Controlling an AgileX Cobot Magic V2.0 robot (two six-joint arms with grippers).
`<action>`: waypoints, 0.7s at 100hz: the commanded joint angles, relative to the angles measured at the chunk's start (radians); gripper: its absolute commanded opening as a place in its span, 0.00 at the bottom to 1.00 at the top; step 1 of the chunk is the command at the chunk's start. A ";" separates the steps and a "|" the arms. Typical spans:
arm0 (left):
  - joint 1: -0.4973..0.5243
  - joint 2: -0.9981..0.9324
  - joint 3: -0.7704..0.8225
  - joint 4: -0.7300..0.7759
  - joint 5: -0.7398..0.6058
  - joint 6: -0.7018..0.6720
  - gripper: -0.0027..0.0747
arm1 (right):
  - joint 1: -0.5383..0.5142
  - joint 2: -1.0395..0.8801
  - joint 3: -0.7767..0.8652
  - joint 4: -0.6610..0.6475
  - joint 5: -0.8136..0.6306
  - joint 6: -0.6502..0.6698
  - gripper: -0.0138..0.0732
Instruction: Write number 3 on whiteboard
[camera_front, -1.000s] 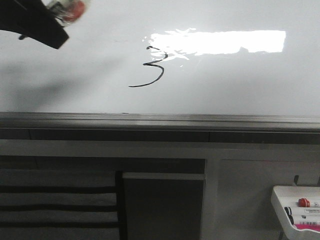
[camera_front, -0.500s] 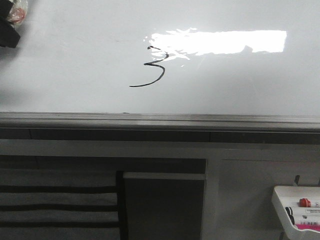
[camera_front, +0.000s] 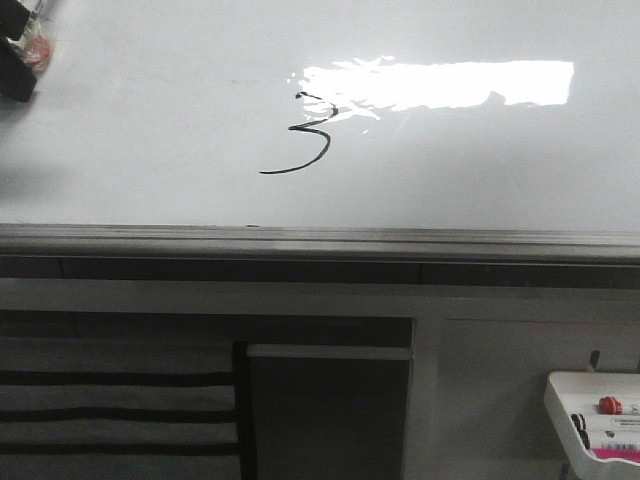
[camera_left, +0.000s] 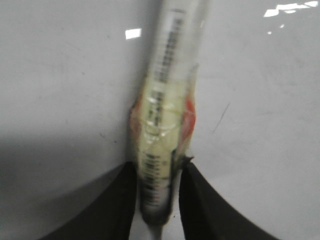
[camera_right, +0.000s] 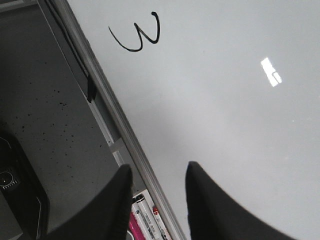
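Observation:
A thin black slanted number 3 (camera_front: 305, 135) is drawn on the whiteboard (camera_front: 480, 170), near its middle. It also shows in the right wrist view (camera_right: 140, 35), far from that gripper. My left gripper (camera_left: 157, 172) is shut on a marker (camera_left: 165, 125) wrapped in clear tape, held over bare board. In the front view it sits at the far left edge (camera_front: 18, 55), well left of the 3. My right gripper (camera_right: 157, 172) is open and empty, above the board's grey edge rail (camera_right: 117, 125). It does not show in the front view.
A small white tray (camera_front: 565, 400) with several markers hangs at the lower right, below the whiteboard; its markers (camera_right: 145, 217) show between my right fingers. A bright glare patch (camera_front: 440, 85) lies just right of the 3. Dark shelving sits below the rail.
My left gripper with the marker has moved left, away from the 3, to the frame's left edge. The 3 is unchanged.

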 joint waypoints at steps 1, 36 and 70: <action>0.001 -0.026 -0.022 0.001 -0.046 -0.022 0.37 | -0.006 -0.021 -0.032 0.008 -0.057 0.000 0.41; 0.001 -0.058 -0.022 0.025 -0.038 -0.024 0.39 | -0.006 -0.023 -0.032 -0.008 -0.055 0.079 0.41; 0.001 -0.363 -0.021 0.052 0.172 -0.024 0.39 | -0.006 -0.183 0.048 -0.195 -0.118 0.654 0.41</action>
